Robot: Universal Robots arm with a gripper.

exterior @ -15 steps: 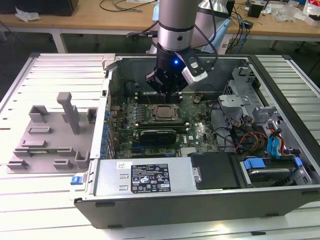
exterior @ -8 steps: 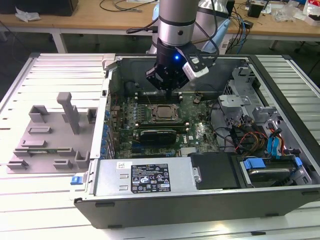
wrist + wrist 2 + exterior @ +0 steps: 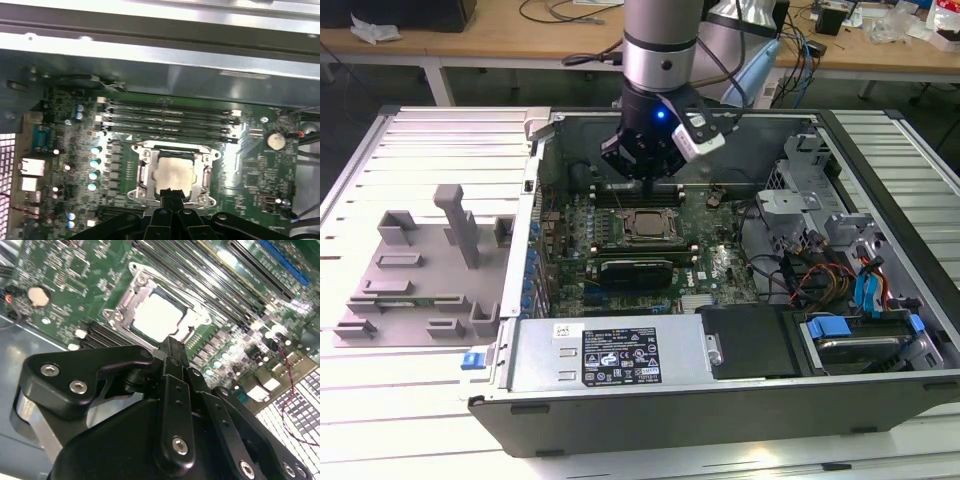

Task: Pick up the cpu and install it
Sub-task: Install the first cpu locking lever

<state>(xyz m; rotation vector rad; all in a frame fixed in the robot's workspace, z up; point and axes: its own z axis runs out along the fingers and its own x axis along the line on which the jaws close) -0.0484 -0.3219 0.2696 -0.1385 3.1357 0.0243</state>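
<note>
The cpu (image 3: 647,226) lies flat in the socket frame (image 3: 624,226) on the green motherboard (image 3: 720,265) inside the open computer case. Its pale silver top shows in both wrist views (image 3: 157,317) (image 3: 173,173), with the metal socket frame (image 3: 121,315) (image 3: 142,172) around it. My gripper (image 3: 644,177) hangs above the board, just behind the socket in the exterior view. In both wrist views the black fingertips (image 3: 170,346) (image 3: 170,193) meet with nothing between them, a little above the cpu's edge. The gripper is shut and apart from the chip.
Several memory slots (image 3: 167,120) run beside the socket. A grey plastic tray (image 3: 420,270) with upright blocks lies on the table at the exterior view's left. The case wall (image 3: 535,200), drive cage and cables (image 3: 820,270), and power supply (image 3: 610,355) surround the board.
</note>
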